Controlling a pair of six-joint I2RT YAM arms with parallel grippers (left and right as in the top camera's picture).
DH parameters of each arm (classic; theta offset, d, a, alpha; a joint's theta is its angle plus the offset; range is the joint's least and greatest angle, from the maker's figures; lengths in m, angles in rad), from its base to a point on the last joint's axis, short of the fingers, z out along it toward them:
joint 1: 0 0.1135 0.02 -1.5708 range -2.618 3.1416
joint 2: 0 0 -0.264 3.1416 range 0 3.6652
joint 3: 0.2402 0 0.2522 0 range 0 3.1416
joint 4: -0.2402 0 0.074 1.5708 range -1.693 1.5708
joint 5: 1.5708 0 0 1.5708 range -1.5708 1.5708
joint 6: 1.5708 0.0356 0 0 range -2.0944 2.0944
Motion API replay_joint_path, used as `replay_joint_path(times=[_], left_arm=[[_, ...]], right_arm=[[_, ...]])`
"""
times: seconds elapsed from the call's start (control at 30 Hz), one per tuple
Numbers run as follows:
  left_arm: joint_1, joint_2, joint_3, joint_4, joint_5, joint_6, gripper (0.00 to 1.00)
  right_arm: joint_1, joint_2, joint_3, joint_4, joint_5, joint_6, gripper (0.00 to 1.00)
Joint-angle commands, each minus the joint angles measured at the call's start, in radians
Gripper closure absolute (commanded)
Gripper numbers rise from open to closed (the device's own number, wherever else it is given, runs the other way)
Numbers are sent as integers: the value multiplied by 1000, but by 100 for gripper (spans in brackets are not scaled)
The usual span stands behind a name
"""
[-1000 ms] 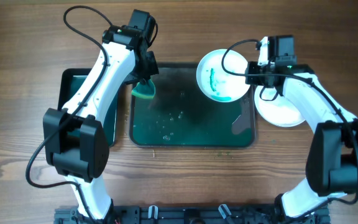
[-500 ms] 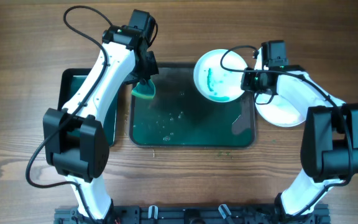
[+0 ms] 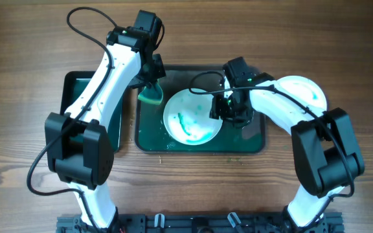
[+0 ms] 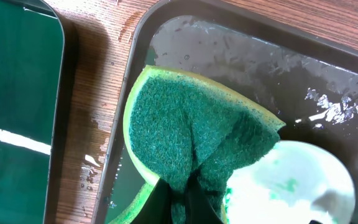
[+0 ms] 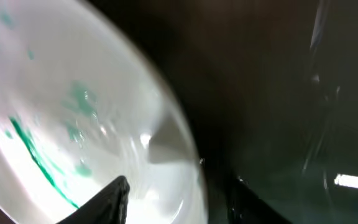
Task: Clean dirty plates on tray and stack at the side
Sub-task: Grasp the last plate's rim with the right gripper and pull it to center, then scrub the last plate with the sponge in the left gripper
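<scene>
Status: my left end effector [image 4: 184, 198] is closed on a green sponge [image 4: 197, 124], pinching its lower edge so the scrub face creases between the fingers. The sponge hangs over the far-left corner of the tray [image 3: 251, 139], just inside the rim. Can't tell if it touches the tray floor.

My right end effector [image 3: 224, 110] is open at the right rim of the dirty plate [image 3: 190, 120]. In the right wrist view one dark fingertip [image 5: 107, 198] lies over the plate's inner face at the bottom edge. That view is blurred, so the other finger isn't readable.

The dirty plate is over the middle of the tray, with teal streaks across its bowl. Its upper-left rim is just beside the sponge. In the left wrist view the sponge corner overlaps the plate edge, contact not confirmed. Can't tell whether the plate rests flat on the tray or is lifted.

The tray floor is wet, with droplets near the far edge.

A white plate [image 3: 303, 90] lies on the tabletop [image 3: 18, 149] just off the tray's right end, partly under my right arm. Single or stack, can't tell. A small black tray [image 3: 75, 97] sits left of the tray under my left arm, with a strip of tabletop between them
</scene>
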Motion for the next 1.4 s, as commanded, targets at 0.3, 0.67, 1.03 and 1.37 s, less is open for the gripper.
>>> replay_joint_path(times=[0.3,0.67,1.03,1.37], left_arm=[[-5,-3,-18,10,18,-8,96],[-110,-2,-207,206,73,-92,96],[-162,163,-306,380,285,-53,96],[-153,154,-234,179,-50,-278,96]], right_arm=[[28,28,3,103,-13,-133,96],[56,29,-30,107,145,261,96],[56,29,-30,124,118,197,96],[56,29,-30,128,107,187,96]])
